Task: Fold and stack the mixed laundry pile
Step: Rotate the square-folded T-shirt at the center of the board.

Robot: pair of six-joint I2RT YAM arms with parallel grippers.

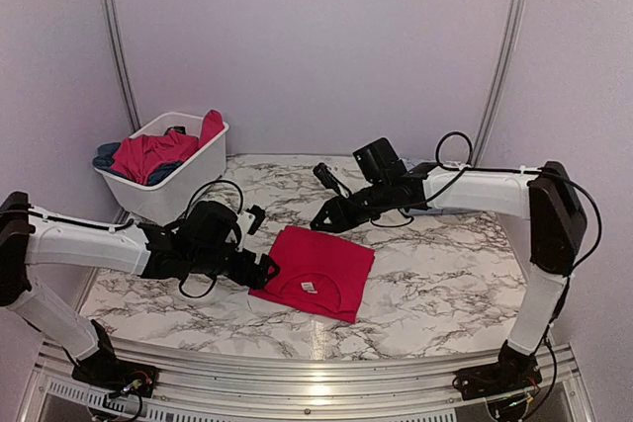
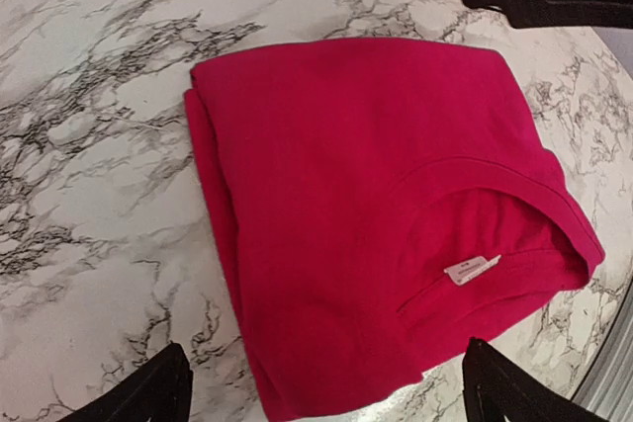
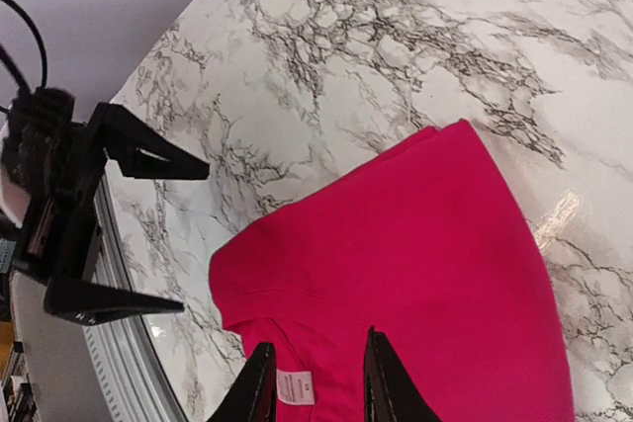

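A folded crimson T-shirt lay flat near the middle of the marble worktop, collar and white neck label facing up at its near end. It looked like a finished fold not yet moved to the stack at the back right. The left end effector sat low by the shirt's left edge with its jaws spread wide, gripping nothing, probably ready to square up or take an edge. The right end effector hung just past the far edge, its jaws only narrowly parted and nothing between them, which read as a release, not a grasp. The white plastic basket stood at the far left corner holding the rest of the laundry: another crimson garment draped on top and dark blue cloth beneath it, not yet folded.
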